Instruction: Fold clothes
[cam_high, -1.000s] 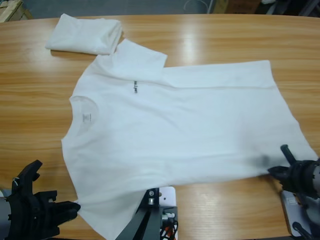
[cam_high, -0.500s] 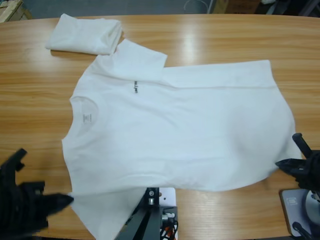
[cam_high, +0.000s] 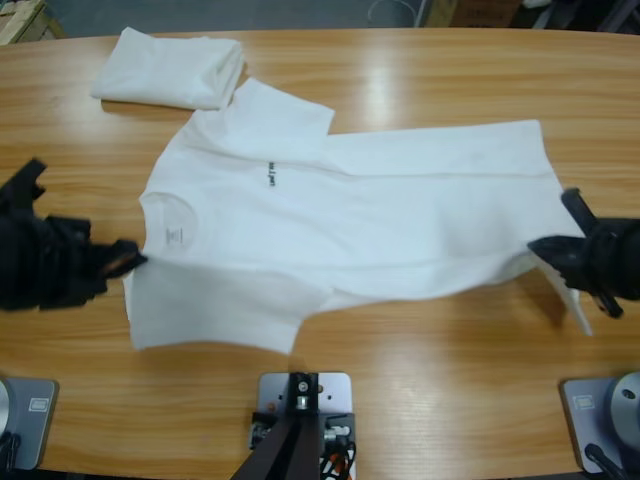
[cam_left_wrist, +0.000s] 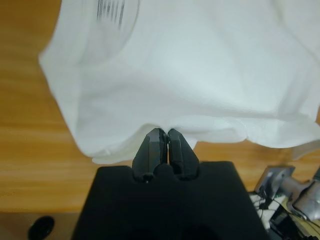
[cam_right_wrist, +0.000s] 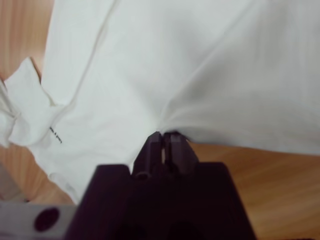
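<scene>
High view: both grippers have risen off the near table edge and carried the T-shirt's (cam_high: 340, 235) near side inward. Left gripper (cam_high: 125, 258), jaws pinched tight on the near sleeve; right gripper (cam_high: 545, 250) clamps the near hem corner likewise. Shirt lies mid-table, near edge lifted, first lengthwise fold begun. Folded shirt (cam_high: 170, 68) sits far left.

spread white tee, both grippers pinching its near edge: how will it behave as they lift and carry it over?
Likely floppy: the T-shirt puckers at the left gripper and the right gripper. Probably light, since thin pinches lift the edge. The middle may sag and drag on the table.
</scene>
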